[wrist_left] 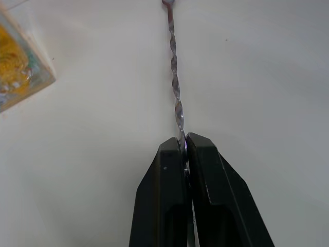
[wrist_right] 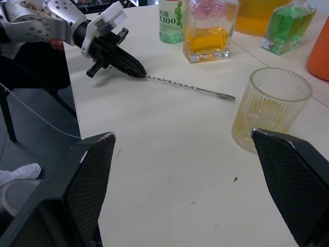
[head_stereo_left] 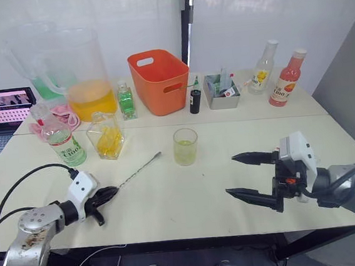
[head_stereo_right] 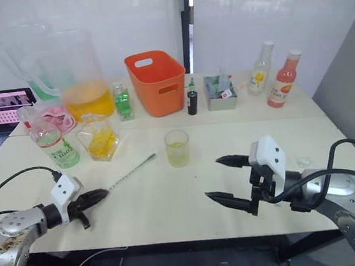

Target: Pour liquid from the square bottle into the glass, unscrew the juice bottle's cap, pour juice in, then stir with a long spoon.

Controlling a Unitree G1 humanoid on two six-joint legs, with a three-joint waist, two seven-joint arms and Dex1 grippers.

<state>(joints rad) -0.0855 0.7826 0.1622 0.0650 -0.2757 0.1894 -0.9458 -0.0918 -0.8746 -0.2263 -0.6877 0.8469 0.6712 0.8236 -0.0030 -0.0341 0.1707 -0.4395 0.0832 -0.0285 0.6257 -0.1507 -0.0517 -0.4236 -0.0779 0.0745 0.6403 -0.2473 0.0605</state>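
The spoon [head_stereo_left: 139,168] lies flat on the table [head_stereo_left: 171,203], its tiny bowl pointing toward the glass [head_stereo_left: 186,146] and stopping short of it. The left gripper [head_stereo_left: 105,194] is pinched tight on the handle end, low to the surface, which looks like the start of a lift for stirring. The glass already holds pale yellow liquid. The right gripper [head_stereo_left: 252,175] hovers spread wide beside the glass, holding nothing. The juice bottle [head_stereo_left: 60,139] and square bottle [head_stereo_left: 106,136] stand close together behind the spoon.
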